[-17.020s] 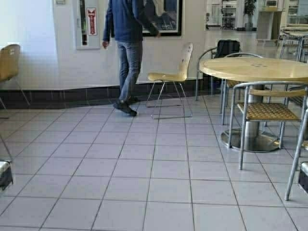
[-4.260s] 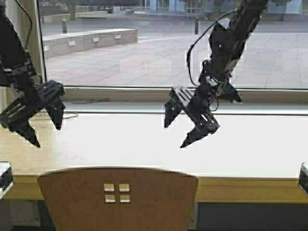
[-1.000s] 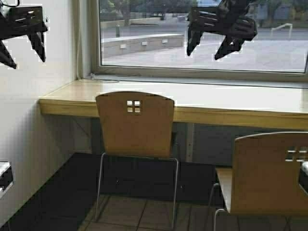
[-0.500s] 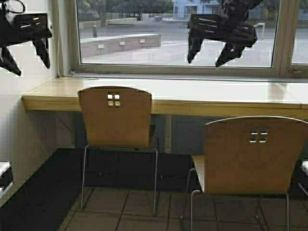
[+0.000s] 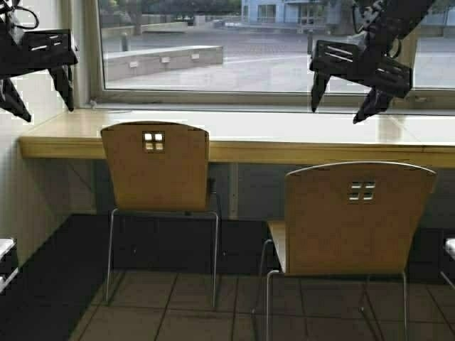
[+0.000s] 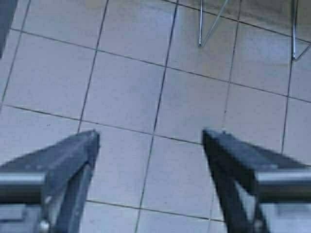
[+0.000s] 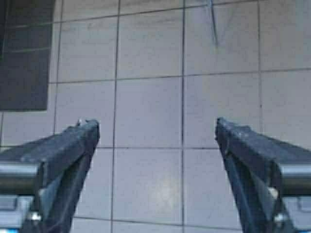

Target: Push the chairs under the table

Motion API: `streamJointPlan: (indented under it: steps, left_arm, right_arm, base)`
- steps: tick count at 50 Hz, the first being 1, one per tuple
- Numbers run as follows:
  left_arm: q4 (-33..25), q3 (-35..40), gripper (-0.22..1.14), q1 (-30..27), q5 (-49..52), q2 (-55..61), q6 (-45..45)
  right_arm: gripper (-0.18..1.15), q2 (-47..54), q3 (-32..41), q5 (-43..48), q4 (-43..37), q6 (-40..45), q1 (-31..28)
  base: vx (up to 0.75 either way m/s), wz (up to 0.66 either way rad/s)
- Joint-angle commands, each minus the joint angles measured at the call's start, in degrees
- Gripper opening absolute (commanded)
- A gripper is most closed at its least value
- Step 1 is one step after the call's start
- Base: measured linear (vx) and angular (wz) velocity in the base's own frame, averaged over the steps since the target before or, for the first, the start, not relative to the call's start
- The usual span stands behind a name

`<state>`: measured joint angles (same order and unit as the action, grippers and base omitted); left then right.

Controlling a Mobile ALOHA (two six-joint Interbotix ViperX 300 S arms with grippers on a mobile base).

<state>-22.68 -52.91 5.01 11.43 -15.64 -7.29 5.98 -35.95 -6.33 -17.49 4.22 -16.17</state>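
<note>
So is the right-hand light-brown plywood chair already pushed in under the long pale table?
No, the right-hand light-brown plywood chair stands back from the long pale table, its seat out in front of the edge.

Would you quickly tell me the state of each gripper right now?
Left gripper: jaws open, holding nothing, raised at the left above the table.
Right gripper: jaws open, holding nothing, raised above the right chair.

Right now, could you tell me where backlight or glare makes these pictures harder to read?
High view: bright window behind turns both open grippers, left and right, into dark silhouettes; glare washes out the pale glossy table top; shadow beneath the two light-brown plywood chairs. Wrist views: evenly lit floor tiles.
</note>
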Motion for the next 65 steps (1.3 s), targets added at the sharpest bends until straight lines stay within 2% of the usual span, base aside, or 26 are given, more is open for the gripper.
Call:
streamJointPlan:
  steps: [1, 21, 38, 48, 65]
  left_arm:
    - [-0.3, 1.3, 0.95, -0.2, 0.1, -0.8, 1.1]
    - [-0.7, 1.2, 0.95, -0.2, 1.1, -1.1, 2.1]
    - [-8.5, 0.4, 0.95, 0.6, 1.1, 2.6, 5.8]
    - [-18.5, 1.0, 0.95, 4.7, -2.6, 7.8, 6.1]
    - [-42.2, 12.7, 0.95, 20.5, -6.6, 23.0, 6.2]
  right_arm:
    - [1.02, 0.0, -0.4, 1.4, -2.9, 0.0, -0.4]
    - [1.02, 1.6, 0.2, 1.8, -7.1, 0.0, 1.1]
    - [1.02, 1.6, 0.8, 1.5, -8.1, 0.0, 1.1]
    - [1.02, 1.9, 1.1, 1.7, -10.1, 0.1, 1.1]
    - [1.02, 6.6, -1.3, 3.0, -27.7, 0.9, 3.6]
  base:
    - [0.04, -0.11]
    - [0.11, -0.23]
    - [0.17, -0.23]
    - [0.23, -0.01]
    - [0.28, 0.12]
